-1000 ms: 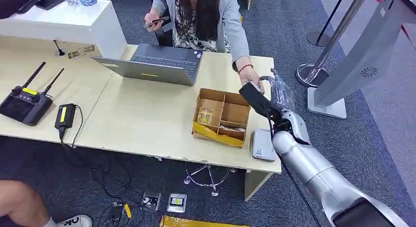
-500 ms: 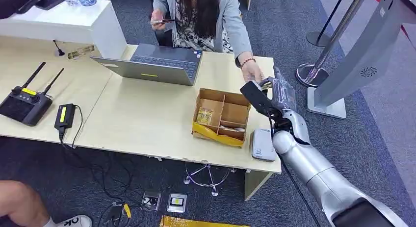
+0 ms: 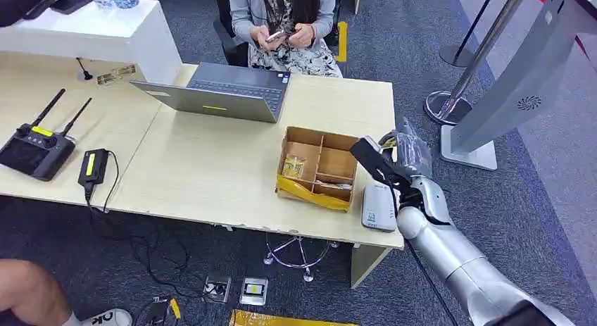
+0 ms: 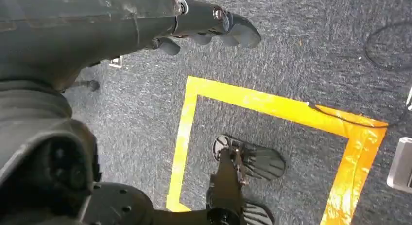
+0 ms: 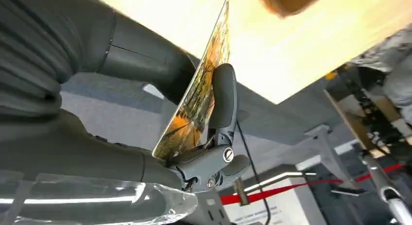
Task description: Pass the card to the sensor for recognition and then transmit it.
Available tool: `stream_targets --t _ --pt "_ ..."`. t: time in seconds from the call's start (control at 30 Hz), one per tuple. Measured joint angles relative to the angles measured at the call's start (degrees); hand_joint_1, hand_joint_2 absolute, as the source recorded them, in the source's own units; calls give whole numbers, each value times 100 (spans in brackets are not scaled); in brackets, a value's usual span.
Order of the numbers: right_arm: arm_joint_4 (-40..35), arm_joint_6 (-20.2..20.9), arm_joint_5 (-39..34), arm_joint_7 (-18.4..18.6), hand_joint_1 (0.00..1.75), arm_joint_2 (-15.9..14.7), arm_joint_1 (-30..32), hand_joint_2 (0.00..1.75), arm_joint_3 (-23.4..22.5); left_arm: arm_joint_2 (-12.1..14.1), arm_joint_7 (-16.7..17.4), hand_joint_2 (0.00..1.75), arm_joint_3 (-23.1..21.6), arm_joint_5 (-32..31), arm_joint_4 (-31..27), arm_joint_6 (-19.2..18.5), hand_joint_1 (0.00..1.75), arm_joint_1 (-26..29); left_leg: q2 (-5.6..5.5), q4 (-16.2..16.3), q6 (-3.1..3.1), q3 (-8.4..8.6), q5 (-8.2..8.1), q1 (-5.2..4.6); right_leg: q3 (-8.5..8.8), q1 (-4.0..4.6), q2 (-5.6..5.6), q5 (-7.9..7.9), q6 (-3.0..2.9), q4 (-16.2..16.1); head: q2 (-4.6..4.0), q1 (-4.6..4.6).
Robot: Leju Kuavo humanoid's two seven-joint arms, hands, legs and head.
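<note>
My right hand (image 3: 400,155) hovers off the table's right end, just beyond the white card sensor (image 3: 378,208) that lies flat at the near right corner. It pinches an orange and yellow patterned card (image 5: 199,94) between the thick thumb and a dark finger (image 5: 222,94); a sliver of the card (image 3: 388,141) peeks out in the head view. The card stands on edge, above and apart from the sensor. My left hand (image 4: 145,25) hangs by my side over the carpet, holding nothing, fingers loosely apart.
A divided cardboard box (image 3: 318,167) sits left of the sensor. Farther off are an open laptop (image 3: 225,93), a black remote controller (image 3: 35,148) and a charger (image 3: 93,166). A seated person (image 3: 285,23) holds a phone in both hands. A grey kiosk (image 3: 521,79) stands right.
The person's hand has left my right hand and gone back to the phone. My right hand, with the card in it, has drawn back towards me and lower, closer to the sensor.
</note>
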Motion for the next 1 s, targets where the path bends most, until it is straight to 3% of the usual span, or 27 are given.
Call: stream_targets --t 0.6,1.0 --pt "-995 7 26 507 175 -1117 1029 175 -175 103 -243 0 13 260 0 103 0 222 6 0 0 3 -1 0 0 0 4 0 0 -2 0 -2" --pt "-1104 11 118 501 175 -1240 1299 175 -90 107 -291 0 15 271 0 120 0 244 7 0 0 3 -1 1 0 1 5 1 0 -2 0 -2"
